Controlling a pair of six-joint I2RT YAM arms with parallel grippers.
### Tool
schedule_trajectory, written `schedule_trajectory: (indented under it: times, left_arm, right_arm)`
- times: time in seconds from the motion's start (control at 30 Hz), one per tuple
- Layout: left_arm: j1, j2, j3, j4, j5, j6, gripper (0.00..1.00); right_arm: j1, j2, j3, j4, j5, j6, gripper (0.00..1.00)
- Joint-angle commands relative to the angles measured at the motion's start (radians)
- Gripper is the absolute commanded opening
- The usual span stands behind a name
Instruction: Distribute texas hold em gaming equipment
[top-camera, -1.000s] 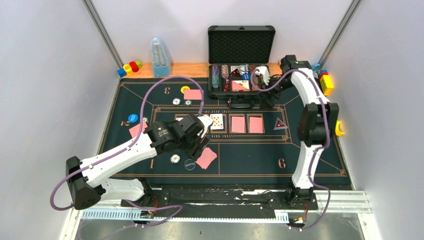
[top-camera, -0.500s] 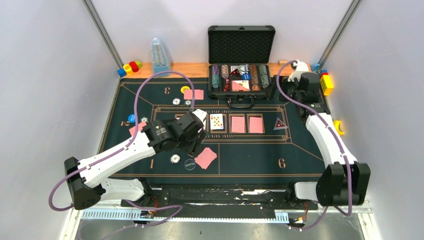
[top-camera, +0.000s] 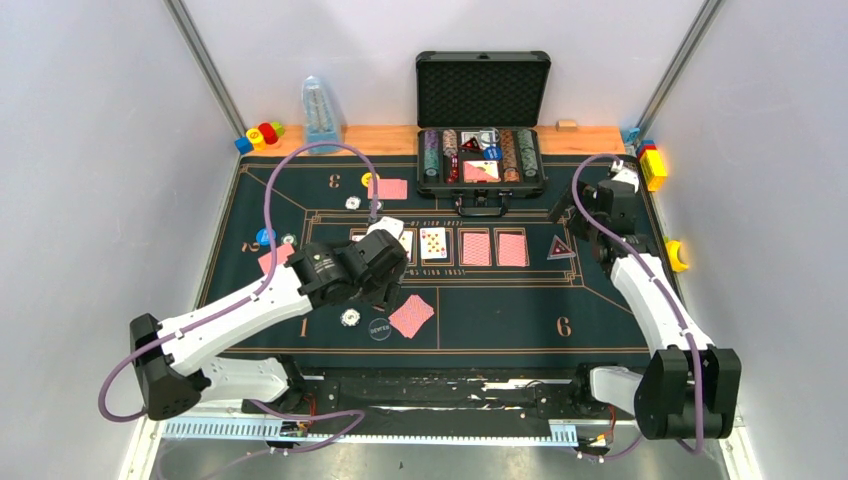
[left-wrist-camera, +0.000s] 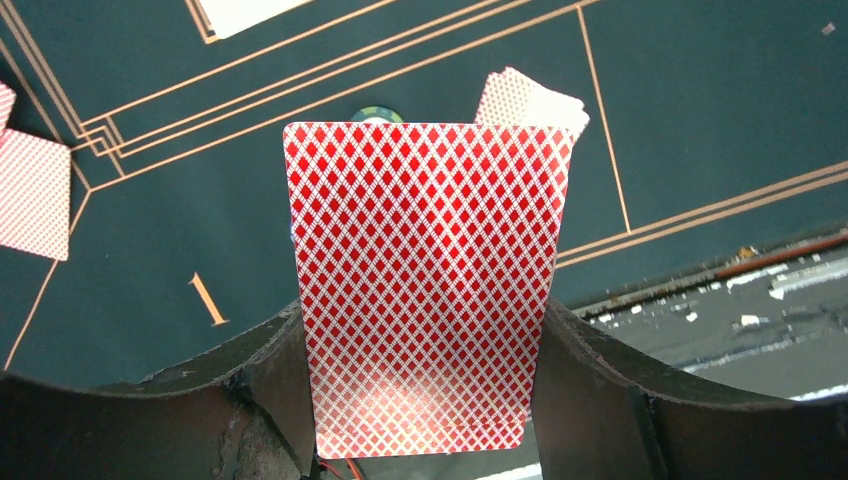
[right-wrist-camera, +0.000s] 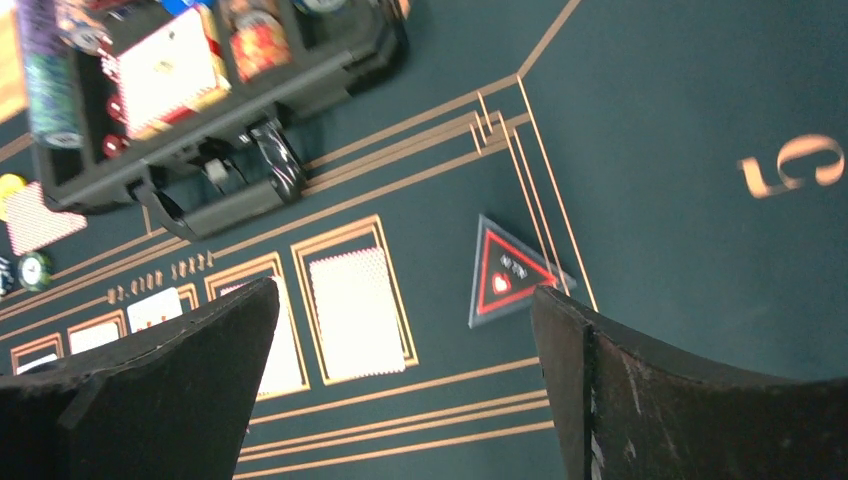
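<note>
My left gripper (left-wrist-camera: 425, 318) is shut on the side edges of a red-backed playing card (left-wrist-camera: 425, 270), which it holds above the green mat (top-camera: 500, 310). From above, it (top-camera: 392, 240) hovers at the left end of the board row. That row has three face-up cards (top-camera: 433, 243) and two face-down cards (top-camera: 476, 247). Cards (top-camera: 412, 315), a white chip (top-camera: 349, 317) and the dealer button (top-camera: 380, 327) lie at seat 1. My right gripper (right-wrist-camera: 405, 295) is open and empty, above the triangular marker (right-wrist-camera: 505, 272).
The open black case (top-camera: 482, 120) of chips and cards stands at the back centre. A card (top-camera: 387, 189), yellow disc (top-camera: 370, 180) and chips (top-camera: 353, 202) lie near seat 3, a blue disc (top-camera: 265, 237) near seat 2. Toy blocks (top-camera: 260, 135), (top-camera: 652, 165) and a blue bottle-like object (top-camera: 320, 115) line the back.
My right arm has pulled away from the case, swinging right and back toward the mat's right side. The left gripper shifted slightly left with the card still in it.
</note>
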Motion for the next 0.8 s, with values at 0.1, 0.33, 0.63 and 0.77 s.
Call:
schedule_trajectory:
  times: [0.1, 0.33, 0.63, 0.77]
  left_arm:
    - [0.109, 0.110, 0.020, 0.096, -0.075, -0.085, 0.00]
    - [0.398, 0.269, -0.003, 0.322, -0.076, 0.060, 0.00]
    - [0.710, 0.595, 0.092, 0.421, 0.030, 0.230, 0.00]
    - [0.775, 0.669, 0.120, 0.447, 0.049, 0.284, 0.00]
  right_arm:
    - [-0.001, -0.073, -0.067, -0.012, -0.026, 0.096, 1.00]
    - [-0.001, -0.124, -0.112, -0.001, 0.012, 0.123, 1.00]
    - [-0.001, -0.181, -0.147, 0.027, 0.021, 0.128, 1.00]
    - [-0.001, -0.187, -0.148, 0.040, 0.015, 0.122, 1.00]
